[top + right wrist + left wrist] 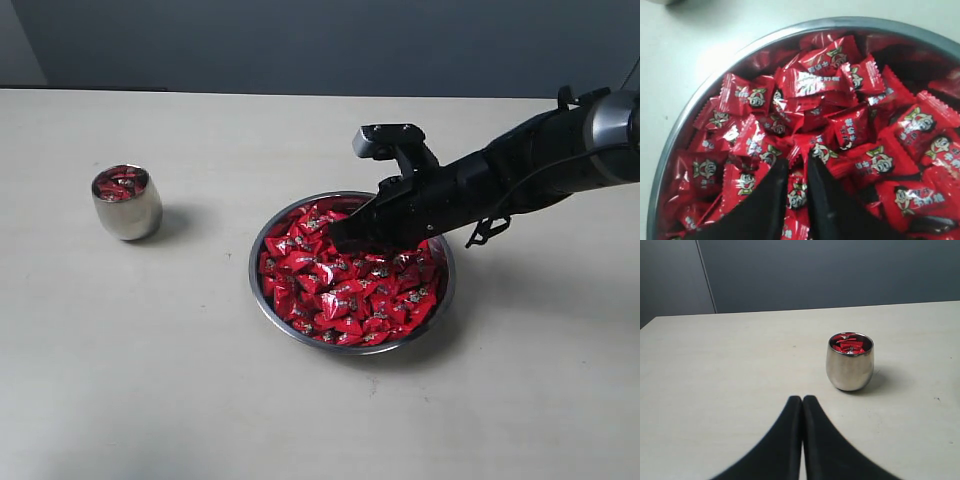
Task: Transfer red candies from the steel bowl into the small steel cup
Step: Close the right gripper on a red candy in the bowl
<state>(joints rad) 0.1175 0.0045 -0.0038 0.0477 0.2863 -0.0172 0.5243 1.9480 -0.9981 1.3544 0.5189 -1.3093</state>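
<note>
Right wrist view: gripper tips buried among candies heaped in the bowl, jaws slightly parted astride one (apparently poised to pinch it). Cup, nearly full, stands well apart, awaiting delivery.

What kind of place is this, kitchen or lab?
Probably a lab test bench: bare beige table, plain grey wall, and only a steel bowl of red candies and a small steel cup staged on it.

A: What colours am I looking at?
B: You've got bright red candies with small white-and-green face prints, a shiny silver bowl and cup, a plain pale cream table, a dark grey-blue wall, and a black left gripper and right gripper.
</note>
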